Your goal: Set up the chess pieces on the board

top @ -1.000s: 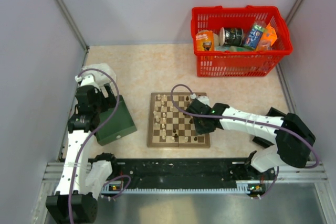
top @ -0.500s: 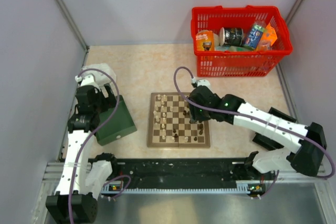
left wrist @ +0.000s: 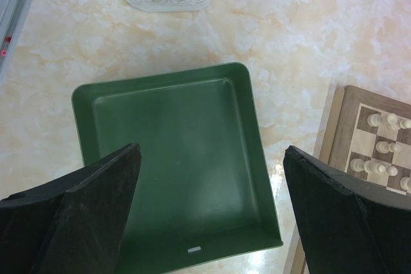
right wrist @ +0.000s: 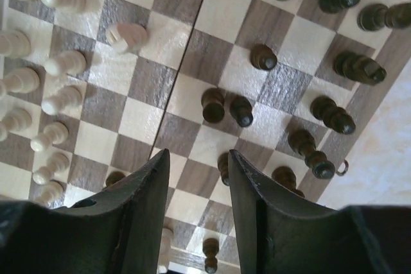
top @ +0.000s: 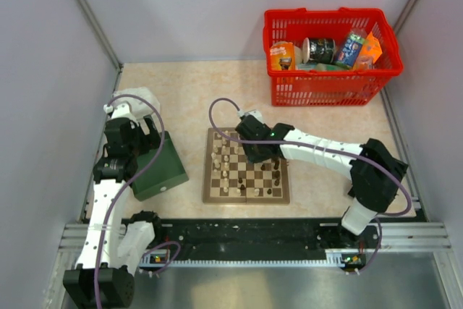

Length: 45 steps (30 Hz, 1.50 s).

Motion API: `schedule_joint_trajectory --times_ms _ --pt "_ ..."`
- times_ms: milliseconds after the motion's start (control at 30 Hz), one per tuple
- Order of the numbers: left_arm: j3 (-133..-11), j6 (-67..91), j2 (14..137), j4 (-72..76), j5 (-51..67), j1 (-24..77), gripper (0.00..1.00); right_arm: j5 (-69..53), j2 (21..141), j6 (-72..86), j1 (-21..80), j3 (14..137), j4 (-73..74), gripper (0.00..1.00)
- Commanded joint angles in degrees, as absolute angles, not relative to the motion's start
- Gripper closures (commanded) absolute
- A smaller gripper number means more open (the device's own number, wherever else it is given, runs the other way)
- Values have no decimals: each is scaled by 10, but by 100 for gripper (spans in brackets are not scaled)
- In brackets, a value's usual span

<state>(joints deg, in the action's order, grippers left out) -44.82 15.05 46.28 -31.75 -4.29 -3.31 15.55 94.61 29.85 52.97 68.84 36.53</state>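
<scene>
The square checkered wooden board is lying between the arms, with the right tool hovering low over it, jaws narrowly parted and holding nothing. The left tool is gaping wide above the dark green square box. Any sideways drift is risking the right tool toppling the crowded small dark brown chess pieces nearby.

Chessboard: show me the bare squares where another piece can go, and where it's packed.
Bare: the chessboard's middle band of squares, bordered by the cream pieces on one side and the dark pieces on the other. Crowded: both piece-filled edges, and a dark pair standing almost touching beside that band.
</scene>
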Motion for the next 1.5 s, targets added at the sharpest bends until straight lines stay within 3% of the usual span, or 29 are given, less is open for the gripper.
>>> schedule_joint_trajectory --times_ms 0,1467 --pt "-449 149 461 -309 -40 -33 2 154 969 286 519 731 330 59" --pt "-448 149 462 -310 -44 -33 2 171 1006 276 500 729 309 71"
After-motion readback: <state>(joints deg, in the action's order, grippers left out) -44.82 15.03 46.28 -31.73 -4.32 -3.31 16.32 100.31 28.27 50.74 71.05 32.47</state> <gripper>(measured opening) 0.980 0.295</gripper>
